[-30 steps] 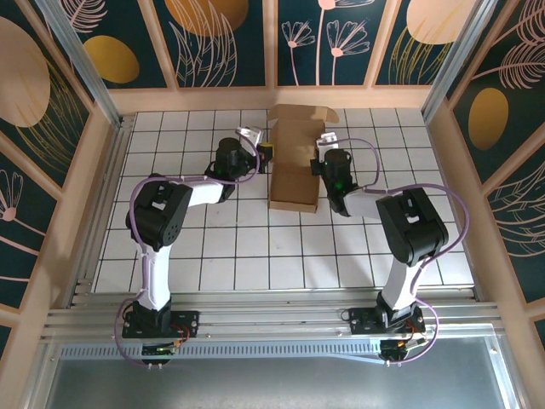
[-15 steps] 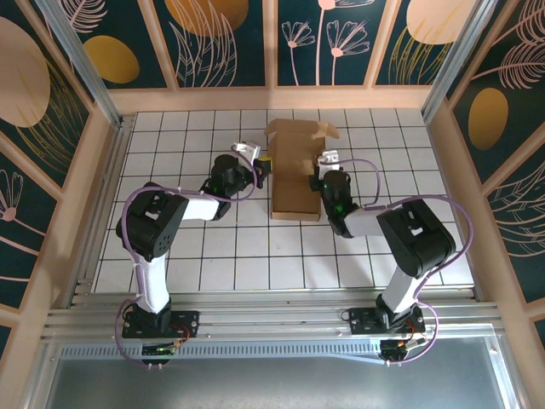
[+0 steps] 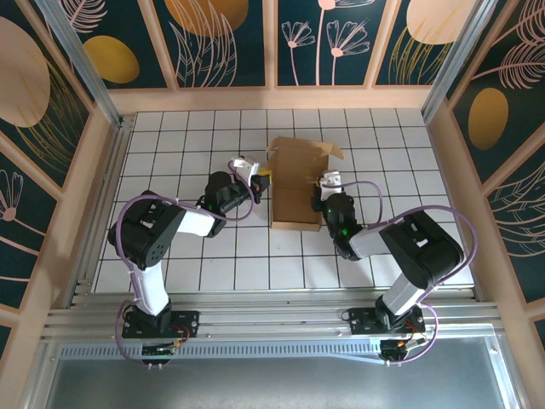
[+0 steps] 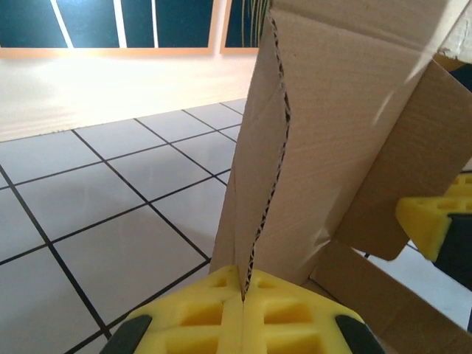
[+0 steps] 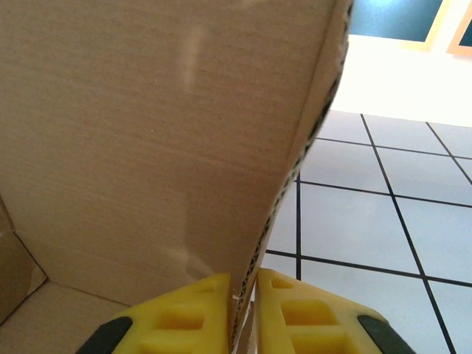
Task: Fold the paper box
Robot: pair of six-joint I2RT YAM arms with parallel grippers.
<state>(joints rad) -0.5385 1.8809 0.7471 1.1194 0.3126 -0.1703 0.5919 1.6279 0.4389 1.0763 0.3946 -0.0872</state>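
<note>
The paper box point(image 3: 296, 175) is brown corrugated cardboard, half folded, standing on the white tiles between my two grippers. My left gripper point(image 3: 260, 177) is at its left side. In the left wrist view that gripper point(image 4: 243, 286) is shut on the raw edge of an upright wall of the paper box point(image 4: 332, 133). My right gripper point(image 3: 323, 189) is at the box's right side. In the right wrist view its yellow pads point(image 5: 243, 284) straddle a side wall of the paper box point(image 5: 147, 133), slightly apart, with a thin gap at the right pad, so it is open.
The white tiled floor point(image 3: 230, 256) runs out to wooden walls on three sides, with a metal rail along the left. A loose top flap point(image 3: 328, 152) sticks out at the box's far right corner. My right gripper's yellow finger point(image 4: 431, 221) shows beyond the box in the left wrist view.
Both grippers and the box have shifted toward the near edge, with the grippers at about the same height. The right gripper's pads have eased apart round the wall; the left keeps its grip.
</note>
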